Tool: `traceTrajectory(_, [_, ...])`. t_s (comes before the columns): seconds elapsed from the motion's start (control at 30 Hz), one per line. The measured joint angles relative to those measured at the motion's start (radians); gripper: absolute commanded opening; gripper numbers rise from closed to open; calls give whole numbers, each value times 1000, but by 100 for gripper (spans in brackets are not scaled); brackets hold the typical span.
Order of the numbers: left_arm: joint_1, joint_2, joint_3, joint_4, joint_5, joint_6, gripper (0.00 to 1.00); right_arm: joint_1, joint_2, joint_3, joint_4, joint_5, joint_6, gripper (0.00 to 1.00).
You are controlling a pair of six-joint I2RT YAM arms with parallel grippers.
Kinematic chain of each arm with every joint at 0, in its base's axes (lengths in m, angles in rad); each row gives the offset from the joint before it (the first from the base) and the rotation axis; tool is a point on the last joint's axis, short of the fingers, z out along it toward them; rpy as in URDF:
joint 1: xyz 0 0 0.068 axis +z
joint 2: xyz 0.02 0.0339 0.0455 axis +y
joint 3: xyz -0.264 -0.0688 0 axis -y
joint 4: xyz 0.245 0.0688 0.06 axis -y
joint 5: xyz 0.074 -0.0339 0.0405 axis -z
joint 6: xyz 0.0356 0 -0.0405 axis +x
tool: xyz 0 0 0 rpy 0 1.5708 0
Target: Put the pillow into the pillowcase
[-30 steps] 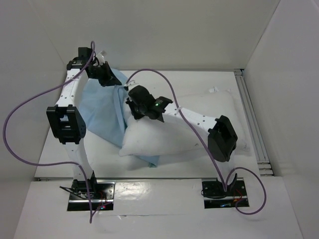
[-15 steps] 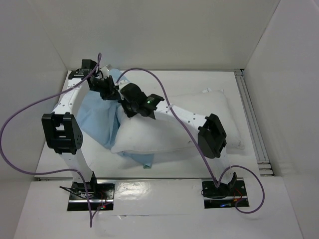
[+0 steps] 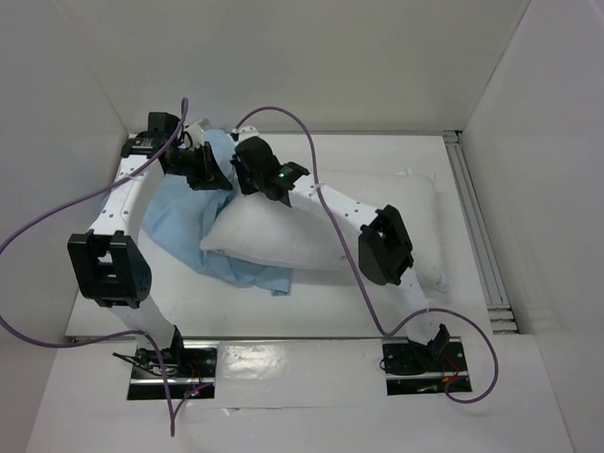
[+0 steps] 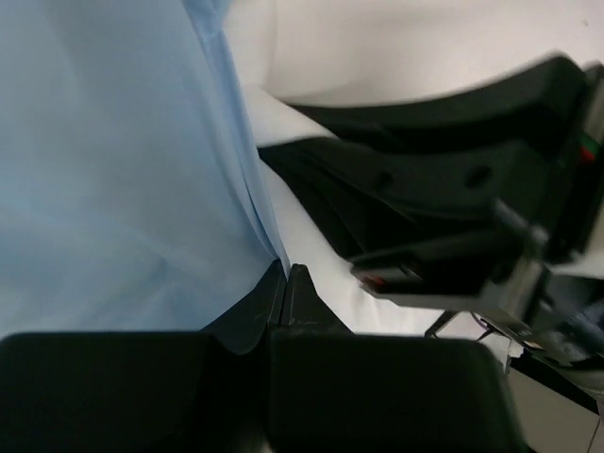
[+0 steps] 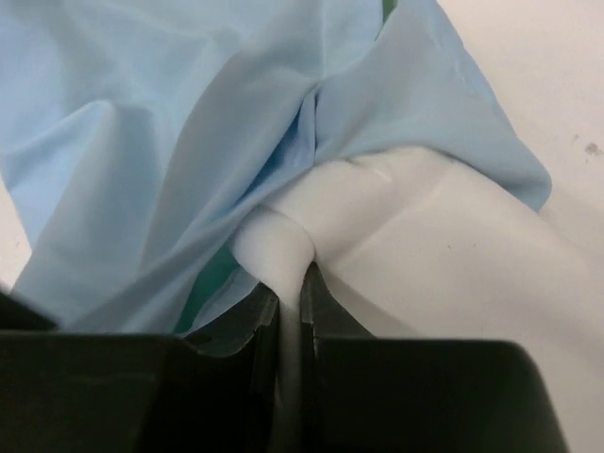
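Early stage, we judge: pillow lies centre, its far-left corner just under pillowcase. Right gripper pinches pillow corner; left gripper pinches pillowcase edge. Nearly whole pillow remains outside.

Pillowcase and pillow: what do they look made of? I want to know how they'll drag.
Pillowcase: thin woven cloth, possibly cotton or a blend, matte light blue. It hangs in soft, limp folds. Pillow: plain white matte fabric shell over a soft fill, probably fibre. It bunches into a rounded tuck where the right hand pinches it.
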Motion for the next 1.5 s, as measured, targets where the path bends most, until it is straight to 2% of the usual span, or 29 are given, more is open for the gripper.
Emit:
traceTrajectory(0.07, [-2,0,1,10,-8,-2,0,-6,60,92,-39,-2,24,71])
traceTrajectory(0.13, [-2,0,3,5,-31,-3,0,-8,74,103,-43,-1,31,82])
traceTrajectory(0.2, [4,0,5,-6,-36,-12,0,-14,42,50,-26,-14,46,94])
traceTrajectory(0.23, [3,0,5,-5,-37,-18,0,-15,13,-2,-3,-21,53,97])
traceTrajectory(0.43, [-8,0,6,-12,-37,-37,0,-10,-267,-315,28,-25,79,99])
traceTrajectory(0.63, [-10,0,6,-14,-37,-43,0,1,-497,-457,24,7,85,99])
traceTrajectory(0.87, [-10,0,6,-14,-18,-57,0,73,-534,-469,-57,28,22,99])
traceTrajectory(1.03, [-10,0,6,-13,-18,-60,0,230,-538,-553,-80,67,-47,99])
traceTrajectory(1.2, [-17,20,34,-19,-19,-80,0,358,-513,-605,-61,193,-119,100])
traceTrajectory(1.23, [-21,30,50,-21,-22,-85,0,368,-496,-605,-49,220,-128,86])
traceTrajectory(1.3, [-34,43,84,-25,-36,-87,0,372,-449,-602,-25,275,-156,40])
traceTrajectory(1.33, [-42,45,97,-25,-47,-87,10,366,-421,-595,-22,298,-161,3])
traceTrajectory(1.4, [-57,45,110,-26,-60,-83,48,352,-369,-579,-14,322,-166,0])
traceTrajectory(1.43, [-62,46,116,-27,-69,-82,74,342,-352,-572,-6,323,-166,0])
traceTrajectory(1.5, [-72,62,137,-44,-98,-85,88,323,-342,-570,27,307,-168,0])
